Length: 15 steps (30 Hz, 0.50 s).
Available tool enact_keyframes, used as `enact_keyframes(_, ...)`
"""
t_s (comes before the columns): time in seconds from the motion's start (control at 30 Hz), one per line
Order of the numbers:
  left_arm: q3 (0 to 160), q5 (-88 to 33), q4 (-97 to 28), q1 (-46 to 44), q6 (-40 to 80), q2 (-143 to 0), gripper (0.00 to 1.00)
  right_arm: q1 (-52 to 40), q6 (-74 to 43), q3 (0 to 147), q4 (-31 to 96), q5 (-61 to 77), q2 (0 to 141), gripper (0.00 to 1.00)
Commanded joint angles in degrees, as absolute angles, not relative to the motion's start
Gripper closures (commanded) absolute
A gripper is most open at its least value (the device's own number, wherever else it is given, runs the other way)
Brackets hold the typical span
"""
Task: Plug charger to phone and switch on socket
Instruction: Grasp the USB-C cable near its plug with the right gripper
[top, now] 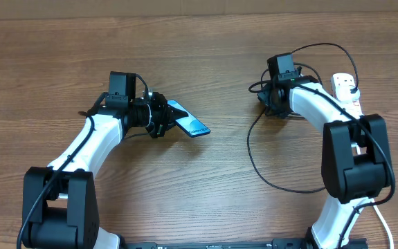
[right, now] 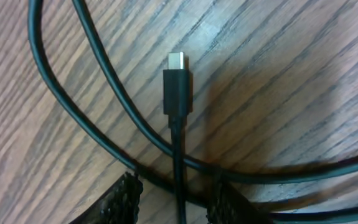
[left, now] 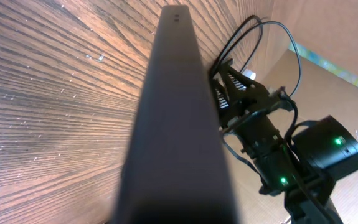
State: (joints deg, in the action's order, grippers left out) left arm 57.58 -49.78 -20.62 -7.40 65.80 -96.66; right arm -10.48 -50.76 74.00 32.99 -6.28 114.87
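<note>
Left jaws first: clamped hard on one end of the slim rectangular phone (top: 190, 122) with the bright cyan-blue screen. From overhead, the rest of it sticks out past the jaws toward the right arm, with the screen up and tilted. I can't tell whether its far end touches the brown wood-grain surface (top: 199, 200). My left wrist view sees the phone edge-on, a dark slab running straight out from the jaws and filling the middle of the view.

Over to the right wrist view. The two black ribbed fingers (right: 127, 198) stand part open, one on each side of the long thin black charger cable (right: 177, 155), with a gap on each side. That means the jaws are straddling it, not pinching it, and they hold nothing. The cable's small black connector tip (right: 177, 87) with its silver metal end lies flat on the surface straight ahead of the jaws, pointing away from them. A second stretch of the same cable crosses just in front of the fingertips and curves away to one side.

Overhead, the right jaws point down over the cable. The white elongated socket strip (top: 340, 81) with red markings lies off to their side, beyond the arm's white forearm. The two sets of jaws are well apart.
</note>
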Motion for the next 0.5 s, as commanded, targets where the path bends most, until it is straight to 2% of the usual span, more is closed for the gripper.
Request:
enact_keyframes(0.0, 59.3, -52.6, -20.4, -7.6, 64.7, -96.2, 0.96, -10.2, -51.0, 75.2, 32.6, -6.6, 117.9, 0.62)
enact_keyframes(0.2, 59.3, -52.6, -20.4, -7.6, 64.7, -96.2, 0.96, -10.2, -51.0, 75.2, 33.3, -6.4, 119.5, 0.66)
enact_keyframes(0.47, 59.3, -53.6, -20.8, -7.6, 63.4, -96.2, 0.96, -10.2, -51.0, 75.2, 33.7, -6.4, 119.6, 0.83)
